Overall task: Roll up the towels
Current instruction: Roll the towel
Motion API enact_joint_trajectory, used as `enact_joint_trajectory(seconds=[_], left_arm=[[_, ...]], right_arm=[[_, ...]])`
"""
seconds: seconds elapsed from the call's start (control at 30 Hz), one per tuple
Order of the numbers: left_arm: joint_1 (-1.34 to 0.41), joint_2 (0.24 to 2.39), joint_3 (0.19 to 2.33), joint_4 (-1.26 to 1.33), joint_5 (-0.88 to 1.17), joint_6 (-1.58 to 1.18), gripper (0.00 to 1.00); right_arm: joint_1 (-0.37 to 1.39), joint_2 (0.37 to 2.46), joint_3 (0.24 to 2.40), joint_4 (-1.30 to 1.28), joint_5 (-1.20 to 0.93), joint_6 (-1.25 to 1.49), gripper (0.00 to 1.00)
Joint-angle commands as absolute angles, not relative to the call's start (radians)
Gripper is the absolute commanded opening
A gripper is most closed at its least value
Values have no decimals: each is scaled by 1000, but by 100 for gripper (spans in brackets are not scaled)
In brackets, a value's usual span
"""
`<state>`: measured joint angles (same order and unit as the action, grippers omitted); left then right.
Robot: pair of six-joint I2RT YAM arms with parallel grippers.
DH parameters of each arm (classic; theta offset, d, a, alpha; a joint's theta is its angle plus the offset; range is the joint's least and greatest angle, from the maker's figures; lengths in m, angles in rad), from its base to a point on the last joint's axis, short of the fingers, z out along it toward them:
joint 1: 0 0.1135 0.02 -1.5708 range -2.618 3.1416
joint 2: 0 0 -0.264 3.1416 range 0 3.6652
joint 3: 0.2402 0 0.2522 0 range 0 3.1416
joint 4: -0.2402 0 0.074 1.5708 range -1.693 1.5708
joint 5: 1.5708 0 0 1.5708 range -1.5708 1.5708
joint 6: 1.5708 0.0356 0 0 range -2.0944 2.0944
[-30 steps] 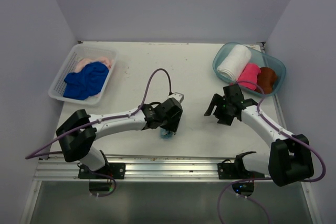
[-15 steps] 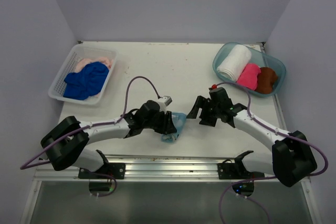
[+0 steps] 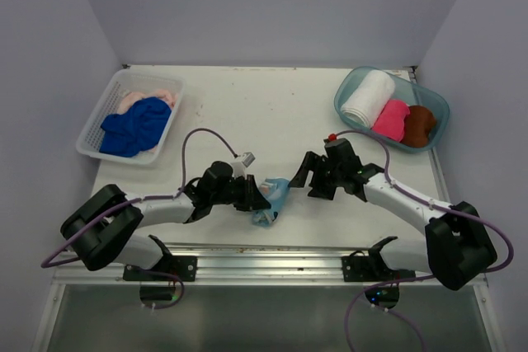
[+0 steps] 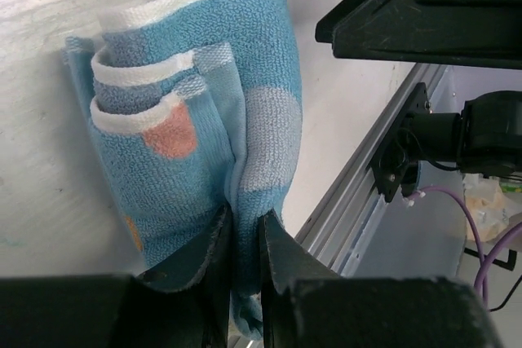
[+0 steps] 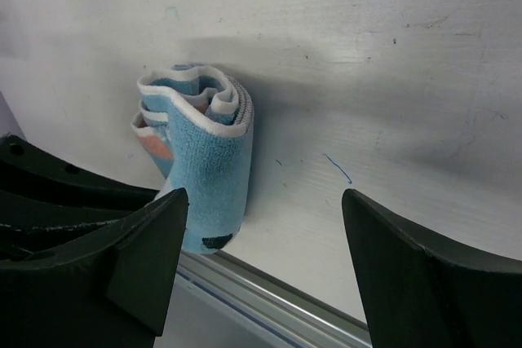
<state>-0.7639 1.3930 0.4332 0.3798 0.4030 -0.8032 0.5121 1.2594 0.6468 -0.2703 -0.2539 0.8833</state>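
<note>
Left gripper pinched towel on table (lilac walls).

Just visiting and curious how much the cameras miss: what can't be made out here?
- Top view: peach towel mostly buried under the royal blue towel in the basket.
- Left wrist view: lower end of the light blue towel hidden behind the left gripper.
- Top view: brown towel too small to tell how neatly it is rolled.
</note>
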Motion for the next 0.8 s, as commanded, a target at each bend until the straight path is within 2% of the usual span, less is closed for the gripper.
enact_joint_trajectory(seconds=[0.0, 0.4, 0.77], left_arm=[[-729, 1384, 379, 521, 477, -862, 0], [-643, 1454, 235, 785, 578, -963, 0], [-578, 1511, 169, 874, 624, -989, 0]], right_arm=[[537, 1267, 680, -238, -265, 903, 80], [655, 1361, 644, -78, -239, 1005, 80], [725, 1491, 692, -6, -213, 1022, 80]])
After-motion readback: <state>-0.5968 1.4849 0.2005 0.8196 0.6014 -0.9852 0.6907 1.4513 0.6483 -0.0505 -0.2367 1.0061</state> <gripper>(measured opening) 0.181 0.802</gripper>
